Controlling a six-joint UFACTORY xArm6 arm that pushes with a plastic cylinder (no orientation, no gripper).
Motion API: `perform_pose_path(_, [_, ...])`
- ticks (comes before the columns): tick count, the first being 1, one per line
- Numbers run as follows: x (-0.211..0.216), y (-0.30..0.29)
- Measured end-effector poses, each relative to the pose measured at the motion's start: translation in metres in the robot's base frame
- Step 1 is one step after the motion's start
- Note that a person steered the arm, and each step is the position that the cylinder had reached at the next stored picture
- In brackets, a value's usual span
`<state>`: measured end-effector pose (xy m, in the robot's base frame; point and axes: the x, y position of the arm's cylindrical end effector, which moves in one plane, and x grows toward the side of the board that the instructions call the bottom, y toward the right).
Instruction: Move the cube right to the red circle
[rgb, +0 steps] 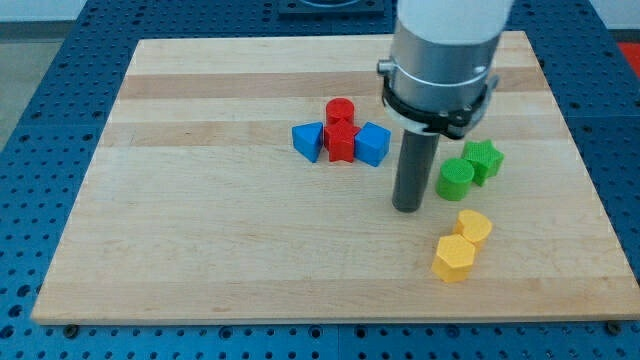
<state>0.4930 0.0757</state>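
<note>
A blue cube (372, 144) sits just right of a red star block (342, 142). The red circle, a red cylinder (340, 111), stands right behind the star, toward the view's top. A blue triangular block (308, 140) lies left of the star. My tip (406, 208) rests on the board below and to the right of the blue cube, with a small gap between them. It is left of the green cylinder (456, 179).
A green star block (484, 159) touches the green cylinder on its right. Two yellow blocks, a rounded one (474, 227) and a hexagon (454, 258), lie toward the view's bottom right. The wooden board (200, 220) sits on a blue perforated table.
</note>
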Motion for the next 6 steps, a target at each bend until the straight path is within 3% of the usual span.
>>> perform_pose_path(6, [-0.076,-0.037])
